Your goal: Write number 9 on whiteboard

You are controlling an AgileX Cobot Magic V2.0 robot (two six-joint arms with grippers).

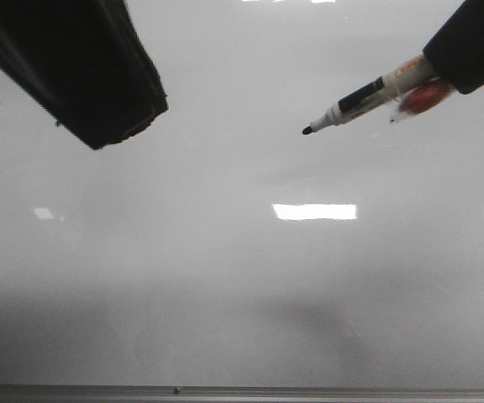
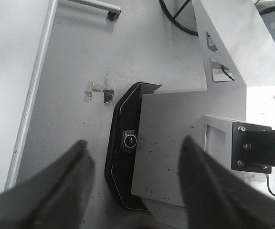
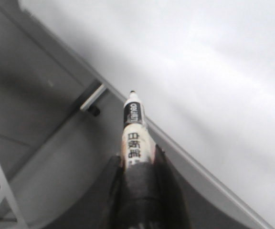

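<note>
The whiteboard (image 1: 225, 277) fills the front view, glossy and pale grey, with a thin metal rail (image 1: 242, 391) along its lower edge. No number 9 or other marker line shows on it. My right gripper (image 1: 445, 60) comes in from the upper right, shut on a white and black marker (image 1: 368, 96). The marker's uncapped black tip (image 1: 307, 130) points left and down at the board; I cannot tell if it touches. The right wrist view shows the gripper (image 3: 137, 162) clamped on the marker (image 3: 133, 124). My left gripper (image 2: 135, 143) is open and empty, facing the floor; its arm (image 1: 82, 67) is at the upper left.
Bright rectangular light reflections (image 1: 314, 211) lie on the board. In the left wrist view, the board's edge (image 2: 27, 95) runs along one side, with a black base (image 2: 121, 162), a grey metal frame (image 2: 233, 47) and small debris (image 2: 97, 90) on the floor.
</note>
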